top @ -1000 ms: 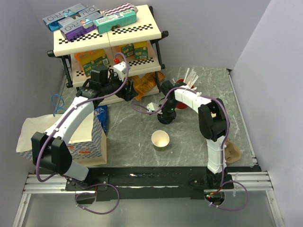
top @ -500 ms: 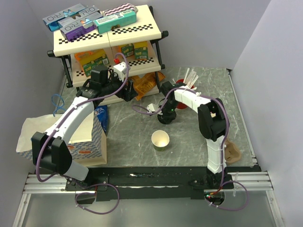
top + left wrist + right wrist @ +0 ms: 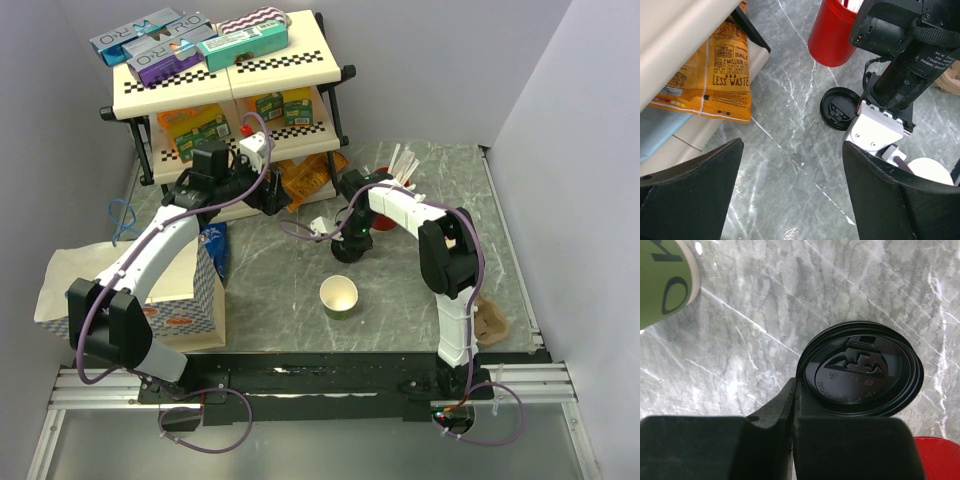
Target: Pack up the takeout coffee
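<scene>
We show the right gripper (image 3: 793, 390) clenched on the rim of the black lid (image 3: 860, 372), which lies on the table (image 3: 280, 270) just on the near side of the red cup (image 3: 832, 35). The green cup (image 3: 339, 297) stands uncovered, nearer us and apart from the lid. The left gripper (image 3: 790, 150) hangs released. We judge that lidding and packing are both left to do.

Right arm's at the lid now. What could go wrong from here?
1. The right gripper is shut on just the near rim of the black lid. Such a thin edge pinch may slip, or let the lid tilt on lifting.
2. The red cup stands close beside the lid, so the arm could knock it.
3. The green cup stands free, and the open left gripper is nowhere near it. Pressing the lid on might tip it.
</scene>
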